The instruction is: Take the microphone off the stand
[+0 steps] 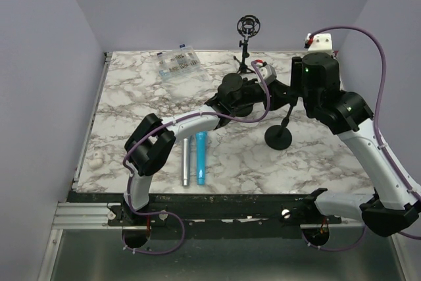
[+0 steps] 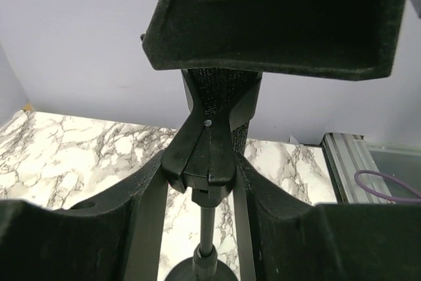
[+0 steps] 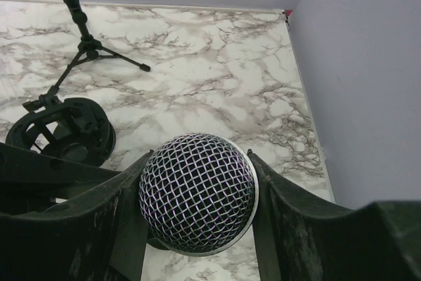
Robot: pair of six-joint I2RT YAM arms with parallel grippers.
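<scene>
Right wrist view: right gripper [image 3: 200,162] pinches microphone [image 3: 197,195] grille on both sides. Left gripper [image 2: 197,192] clamps stand clip [image 2: 207,143] beneath. Microphone axis runs from clip up toward right gripper; pull that way.

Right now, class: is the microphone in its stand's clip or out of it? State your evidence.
In. The left wrist view shows the microphone seated in the clip atop the stand.
</scene>
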